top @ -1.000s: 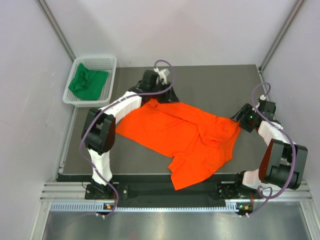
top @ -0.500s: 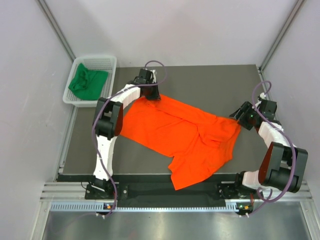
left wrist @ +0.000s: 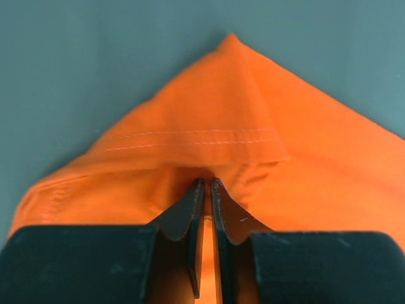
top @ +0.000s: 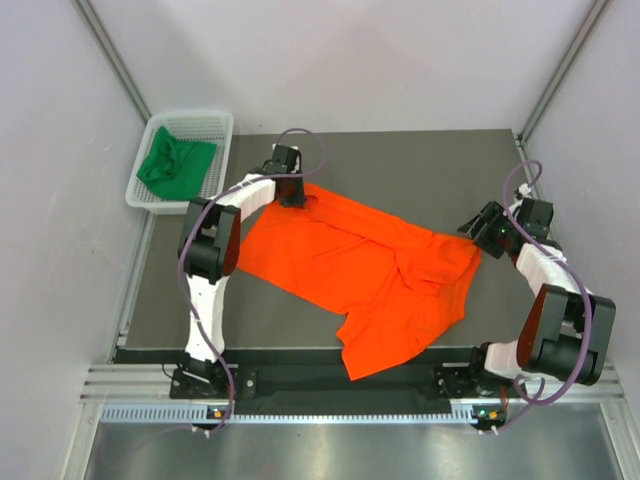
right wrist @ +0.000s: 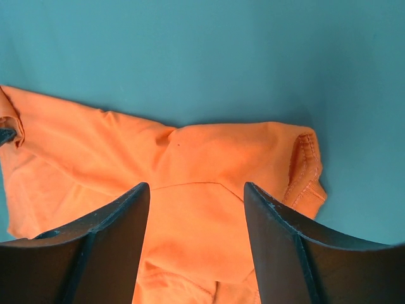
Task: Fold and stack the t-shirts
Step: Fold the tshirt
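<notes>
So the orange t-shirt (top: 370,275) sprawls mid-frame, and the green t-shirt (top: 175,165) sits in the white basket (top: 215,125) upper left. The left gripper (left wrist: 207,183) is pinched tight on the orange one's top corner. The right gripper (right wrist: 196,188) gapes wide over its right edge.

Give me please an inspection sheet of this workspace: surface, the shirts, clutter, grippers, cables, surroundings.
Surface: dark table, flat.
Job's things: orange t-shirt spread crumpled on the table, unfolded; green t-shirt bunched in the basket.
Clutter: white mesh basket at the far left corner.
Grippers: left gripper pinching the orange t-shirt's far edge; right gripper open above its other end.
Cables: purple cables looping along both arms.
Surroundings: pale walls; metal rails along the walls and front edge, shiny metal surface in front.
</notes>
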`<action>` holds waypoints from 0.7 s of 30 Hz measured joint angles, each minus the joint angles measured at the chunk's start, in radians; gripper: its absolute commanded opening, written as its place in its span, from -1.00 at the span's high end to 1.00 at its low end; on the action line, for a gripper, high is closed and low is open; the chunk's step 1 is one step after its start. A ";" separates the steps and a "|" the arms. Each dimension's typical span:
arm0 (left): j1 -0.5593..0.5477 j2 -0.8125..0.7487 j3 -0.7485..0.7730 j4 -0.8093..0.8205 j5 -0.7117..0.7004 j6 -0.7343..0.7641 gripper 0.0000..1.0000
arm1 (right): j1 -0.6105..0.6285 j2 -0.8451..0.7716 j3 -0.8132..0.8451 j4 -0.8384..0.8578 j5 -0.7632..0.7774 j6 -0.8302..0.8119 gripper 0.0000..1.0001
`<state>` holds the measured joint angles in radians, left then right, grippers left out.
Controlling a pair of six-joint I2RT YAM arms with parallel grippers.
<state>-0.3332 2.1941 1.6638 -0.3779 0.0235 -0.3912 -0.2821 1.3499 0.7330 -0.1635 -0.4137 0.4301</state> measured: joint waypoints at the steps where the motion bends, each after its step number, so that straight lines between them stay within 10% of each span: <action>1: 0.005 0.000 0.001 0.000 -0.003 0.000 0.70 | 0.000 0.000 0.000 0.000 0.000 0.000 -0.23; 21: 0.134 0.157 0.267 0.023 0.012 -0.003 0.51 | 0.001 0.000 0.000 0.003 0.000 -0.001 -0.22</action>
<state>-0.1997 2.3512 1.9305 -0.3550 0.0353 -0.3939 -0.2813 1.3499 0.7330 -0.1604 -0.4137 0.4294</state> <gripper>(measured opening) 0.221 0.613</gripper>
